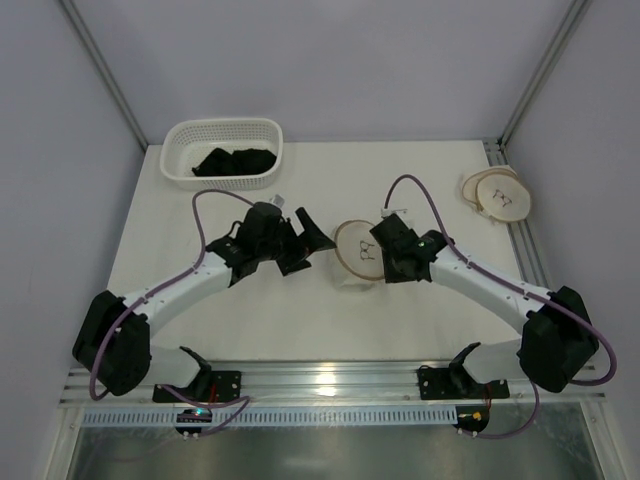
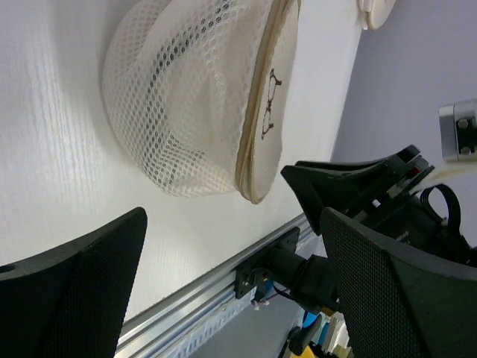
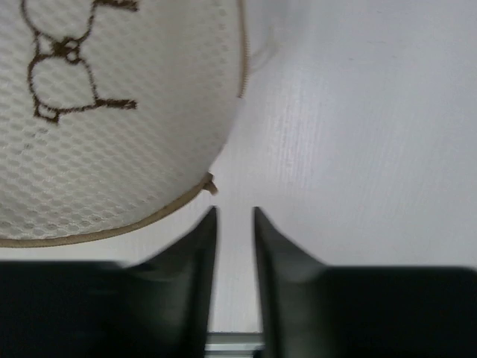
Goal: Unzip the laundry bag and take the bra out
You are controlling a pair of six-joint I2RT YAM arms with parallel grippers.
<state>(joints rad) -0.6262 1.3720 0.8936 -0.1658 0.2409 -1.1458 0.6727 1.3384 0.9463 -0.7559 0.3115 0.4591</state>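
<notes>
Your left claw (image 2: 232, 224) gapes wide near the round cream mesh laundry bag (image 2: 194, 97); your right claw (image 3: 235, 224), barely parted, holds nothing.

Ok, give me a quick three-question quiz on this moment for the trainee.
1. True or false: the left gripper is clamped on the laundry bag.
2. What lies in the white lattice basket? A) black garments B) a bra C) nothing
3. Fill in: the right gripper, jaws slightly parted, holds ____.
Key: 1 false, it stands open beside the bag; 2 A; 3 nothing.
</notes>
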